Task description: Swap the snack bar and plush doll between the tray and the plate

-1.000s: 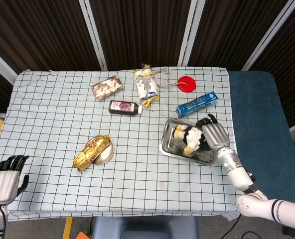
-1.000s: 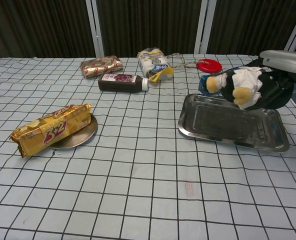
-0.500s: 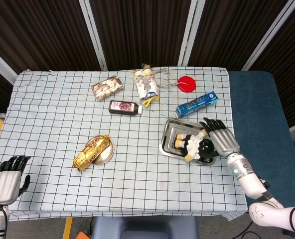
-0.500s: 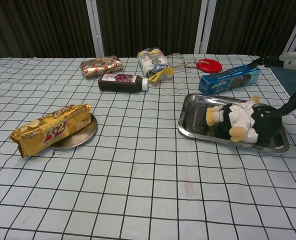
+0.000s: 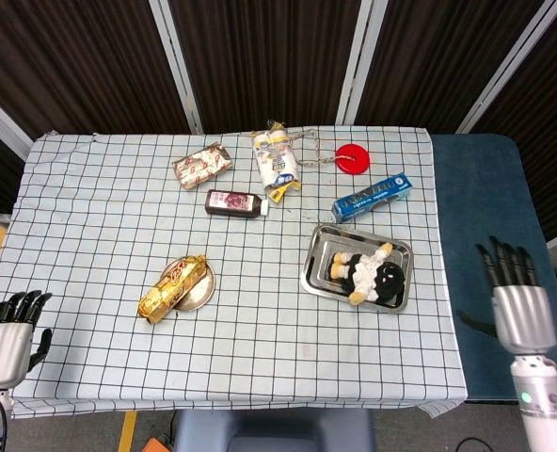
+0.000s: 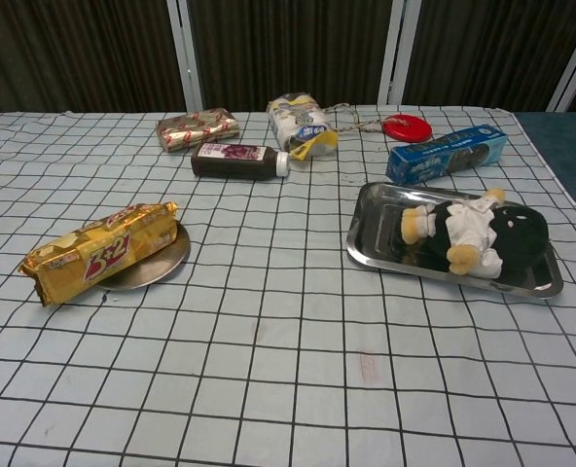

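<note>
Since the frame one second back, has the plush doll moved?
Yes. The plush doll was held above the tray's right side; it now lies inside the tray, below the blue box. The right hand is off the table, holding nothing.

Both views are bright and evenly lit from overhead, with only short soft shadows under things. The tray (image 6: 385, 255) throws back dull glare along its rim, and the snack bar (image 6: 101, 251) wrapper glints. Behind the tray, the curtains stay dark. Focus is sharp; the chest view's grid lines bow slightly near the edges.
</note>
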`<state>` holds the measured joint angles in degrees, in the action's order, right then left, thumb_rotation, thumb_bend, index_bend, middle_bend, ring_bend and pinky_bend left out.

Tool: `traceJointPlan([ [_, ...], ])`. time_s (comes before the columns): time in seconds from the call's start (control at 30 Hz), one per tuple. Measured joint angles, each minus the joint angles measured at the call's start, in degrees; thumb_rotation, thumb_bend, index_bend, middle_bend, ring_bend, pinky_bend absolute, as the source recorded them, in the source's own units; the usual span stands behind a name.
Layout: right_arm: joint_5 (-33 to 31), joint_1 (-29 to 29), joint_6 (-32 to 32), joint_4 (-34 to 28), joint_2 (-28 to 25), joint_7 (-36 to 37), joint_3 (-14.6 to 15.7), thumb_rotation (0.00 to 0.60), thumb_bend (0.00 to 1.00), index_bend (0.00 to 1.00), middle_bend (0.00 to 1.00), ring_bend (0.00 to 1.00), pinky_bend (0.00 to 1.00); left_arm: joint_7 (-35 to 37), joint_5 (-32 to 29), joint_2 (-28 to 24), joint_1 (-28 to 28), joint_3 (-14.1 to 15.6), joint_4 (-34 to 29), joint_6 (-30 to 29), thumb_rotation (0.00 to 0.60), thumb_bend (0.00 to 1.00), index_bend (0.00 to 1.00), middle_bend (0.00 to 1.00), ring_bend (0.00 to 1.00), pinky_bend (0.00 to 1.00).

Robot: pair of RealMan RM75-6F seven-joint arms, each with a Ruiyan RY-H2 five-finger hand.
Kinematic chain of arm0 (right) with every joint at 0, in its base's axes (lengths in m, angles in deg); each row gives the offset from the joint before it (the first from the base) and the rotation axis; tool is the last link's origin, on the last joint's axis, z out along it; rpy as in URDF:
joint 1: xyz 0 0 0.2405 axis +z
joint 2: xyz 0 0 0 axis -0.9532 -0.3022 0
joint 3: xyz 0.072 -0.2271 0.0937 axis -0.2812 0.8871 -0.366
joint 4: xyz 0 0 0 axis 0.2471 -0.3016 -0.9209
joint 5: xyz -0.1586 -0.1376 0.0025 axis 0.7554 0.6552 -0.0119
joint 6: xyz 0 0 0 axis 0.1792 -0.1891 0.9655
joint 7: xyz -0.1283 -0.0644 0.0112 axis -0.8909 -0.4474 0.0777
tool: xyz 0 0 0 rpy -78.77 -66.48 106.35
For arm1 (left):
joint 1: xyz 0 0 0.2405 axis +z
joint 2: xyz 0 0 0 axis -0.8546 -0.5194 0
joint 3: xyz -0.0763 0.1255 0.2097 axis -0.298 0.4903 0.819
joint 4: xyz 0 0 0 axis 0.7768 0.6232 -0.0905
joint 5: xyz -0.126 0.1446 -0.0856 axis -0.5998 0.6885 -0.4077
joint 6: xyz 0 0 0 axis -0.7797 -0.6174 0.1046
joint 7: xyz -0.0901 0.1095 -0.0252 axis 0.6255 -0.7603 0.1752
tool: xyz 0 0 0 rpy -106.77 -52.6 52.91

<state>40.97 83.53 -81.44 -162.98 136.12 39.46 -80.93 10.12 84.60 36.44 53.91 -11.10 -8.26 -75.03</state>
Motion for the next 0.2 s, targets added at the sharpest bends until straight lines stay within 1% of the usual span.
traceJointPlan([
  [0.1, -0.8, -3.7, -3.6, 4.8, 1.9, 4.4, -1.7, 0.600, 0.07, 0.00, 0.00, 0.00, 0.00, -0.1, 0.7, -0.4, 0.2, 0.1, -0.6, -0.4, 0.600, 0.48, 0.21, 0.20, 0.16, 0.24],
  [0.2, -1.1, -4.5, -3.6, 8.0, 3.2, 8.3, -3.6, 0.600, 0.07, 0.00, 0.00, 0.00, 0.00, 0.1, 1.0, -0.4, 0.2, 0.1, -0.5, -0.5, 0.600, 0.48, 0.22, 0.21, 0.16, 0.24],
])
